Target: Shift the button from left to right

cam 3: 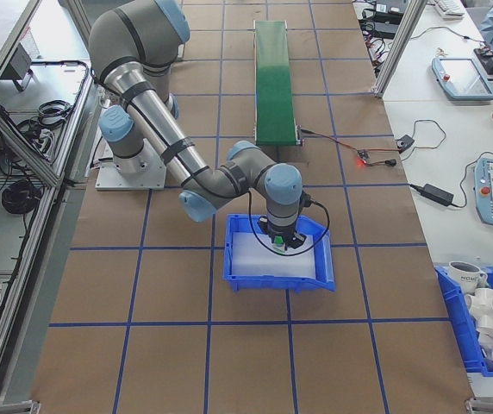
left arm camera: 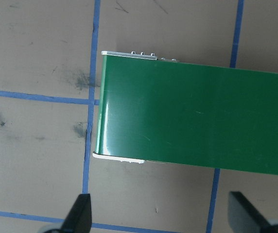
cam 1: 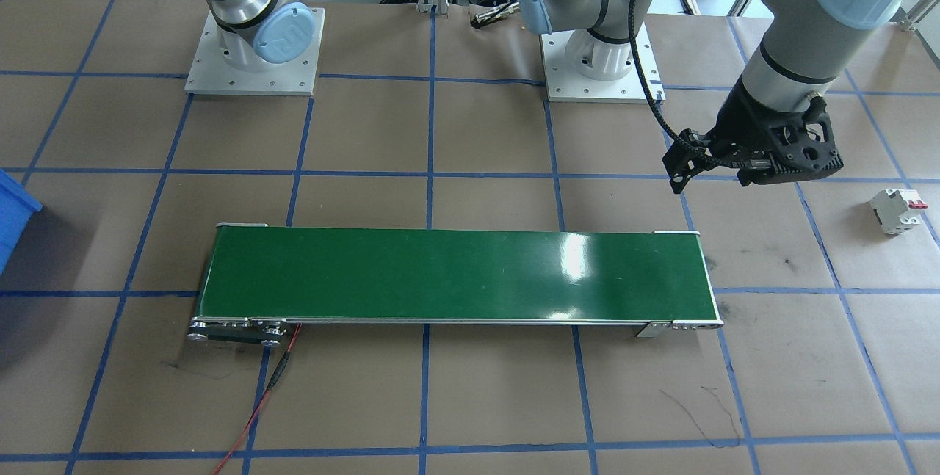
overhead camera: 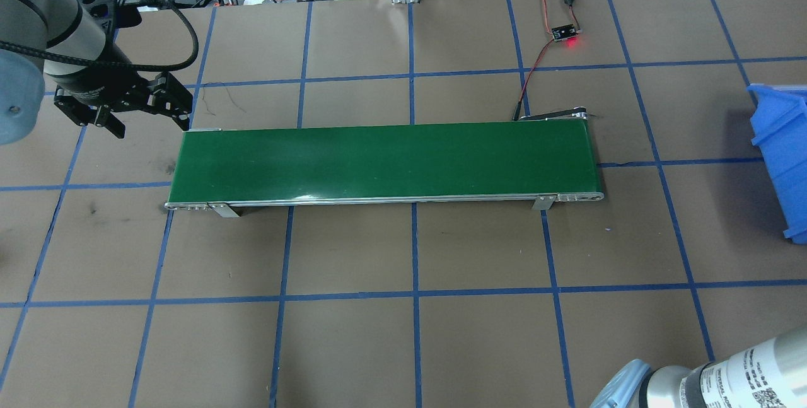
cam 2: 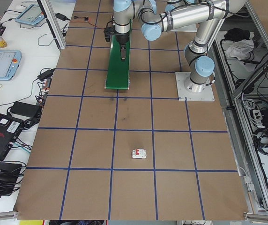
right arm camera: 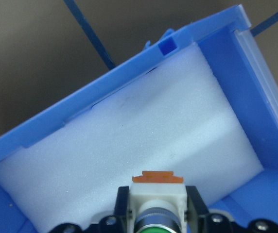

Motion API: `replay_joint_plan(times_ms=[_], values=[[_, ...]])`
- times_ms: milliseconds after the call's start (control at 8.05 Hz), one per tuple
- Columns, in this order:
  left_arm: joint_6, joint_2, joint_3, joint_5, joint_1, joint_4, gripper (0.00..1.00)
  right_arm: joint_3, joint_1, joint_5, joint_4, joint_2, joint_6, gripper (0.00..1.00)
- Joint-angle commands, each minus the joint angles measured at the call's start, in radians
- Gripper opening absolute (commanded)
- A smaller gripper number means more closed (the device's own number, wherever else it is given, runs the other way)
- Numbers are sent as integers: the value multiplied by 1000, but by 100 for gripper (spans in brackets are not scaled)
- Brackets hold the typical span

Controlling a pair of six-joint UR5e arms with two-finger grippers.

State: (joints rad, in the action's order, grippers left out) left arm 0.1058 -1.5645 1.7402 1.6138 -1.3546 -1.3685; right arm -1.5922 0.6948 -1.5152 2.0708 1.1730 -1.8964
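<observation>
The button (right arm camera: 157,199) has a white blocky body, an orange base and a green cap, and my right gripper (right arm camera: 157,217) is shut on it. In the exterior right view the button (cam 3: 278,243) and right gripper (cam 3: 281,235) hang just over the white foam (right arm camera: 144,141) lining the blue bin (cam 3: 272,278). My left gripper (overhead camera: 148,119) stands open and holds nothing, hovering at the left end of the green conveyor belt (overhead camera: 384,159). Its wrist view looks down on that belt end (left arm camera: 202,116) between the spread fingertips (left arm camera: 80,213).
A white circuit breaker with a red toggle (cam 1: 897,209) lies on the brown table beyond the left arm. A small board with a red light (overhead camera: 565,34) and its wires sit behind the belt. A red wire (cam 1: 257,409) trails from the belt's other end.
</observation>
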Motion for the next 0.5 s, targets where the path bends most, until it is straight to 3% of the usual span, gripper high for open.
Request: replay_joint_plan(times_ms=[0, 124, 248, 373], values=[[-12, 0, 1, -2, -1, -3, 100, -17, -17, -20, 31, -81, -66, 1], [-12, 0, 1, 0, -1, -3, 100, -25, -17, -39, 35, -91, -67, 6], [-11, 1, 1, 1, -1, -3, 100, -25, -17, -39, 38, -84, -67, 30], [-12, 1, -1, 1, -1, -3, 100, -25, -17, -24, 37, -84, -64, 80]])
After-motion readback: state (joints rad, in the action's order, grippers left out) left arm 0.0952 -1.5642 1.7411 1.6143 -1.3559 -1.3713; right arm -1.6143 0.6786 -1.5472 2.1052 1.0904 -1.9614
